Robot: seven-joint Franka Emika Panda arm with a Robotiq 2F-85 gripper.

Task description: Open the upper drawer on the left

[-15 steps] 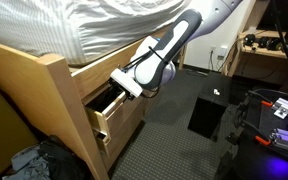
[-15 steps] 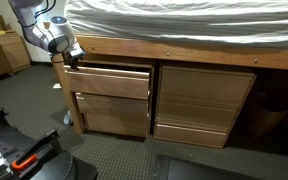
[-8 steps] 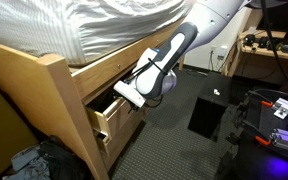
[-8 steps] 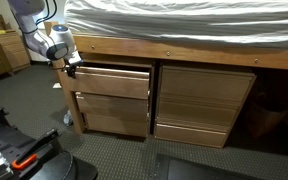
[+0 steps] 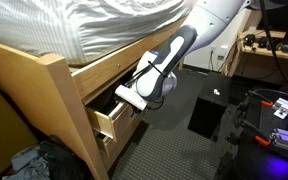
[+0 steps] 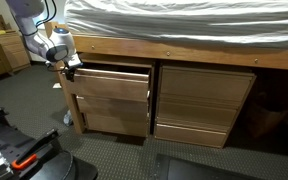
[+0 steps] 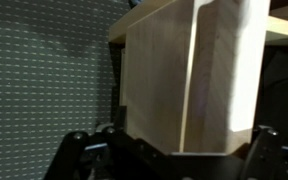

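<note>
The upper drawer (image 5: 106,120) of the left stack under the bed stands partly pulled out, with a light-oak front and a dark interior. It also shows in an exterior view (image 6: 109,82) and fills the wrist view (image 7: 164,80). My gripper (image 5: 125,97) is at the drawer's top outer corner, as an exterior view also shows (image 6: 72,68). In the wrist view (image 7: 169,150) its fingers stand wide apart with the drawer's wooden edge between them. The matching lower drawer front (image 6: 109,116) sits beneath, further in.
A mattress with white sheets (image 5: 84,25) lies on the wooden bed frame (image 5: 54,100). A second drawer stack (image 6: 204,100) stands beside the left one. A black box (image 5: 209,115) stands on the carpet. Clothes (image 5: 29,160) lie by the bed post. Black equipment (image 6: 14,150) is in front.
My gripper has moved outward from the bed and a little down, and the upper drawer has come out further with it.
</note>
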